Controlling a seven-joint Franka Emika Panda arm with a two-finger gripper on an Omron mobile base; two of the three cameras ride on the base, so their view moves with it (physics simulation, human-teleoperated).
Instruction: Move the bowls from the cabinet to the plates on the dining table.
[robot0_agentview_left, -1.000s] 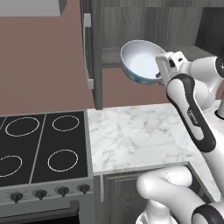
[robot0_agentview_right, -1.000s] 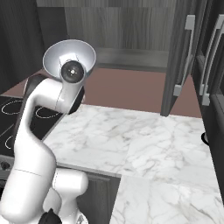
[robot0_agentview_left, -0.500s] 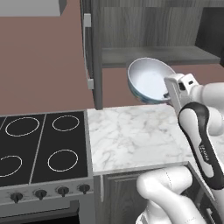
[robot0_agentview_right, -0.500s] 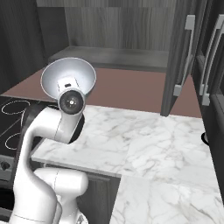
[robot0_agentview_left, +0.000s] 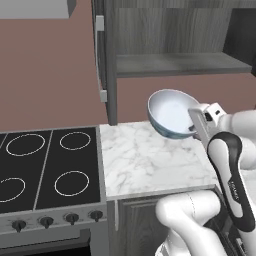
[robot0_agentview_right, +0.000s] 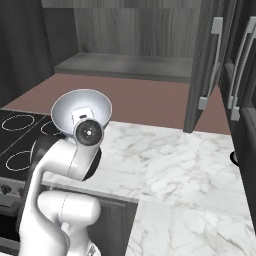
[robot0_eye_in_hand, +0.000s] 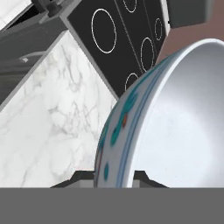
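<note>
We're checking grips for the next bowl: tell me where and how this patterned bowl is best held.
By its rim. The bowl is thin-walled and flared, too wide to span, so one finger goes inside and one outside the edge, coming from the side nearest the arm. The claw is shut on it like that now, the bowl tipped on edge.

The patterned bowl (robot0_eye_in_hand: 175, 118) is cut off at the hand view's right edge.
</note>
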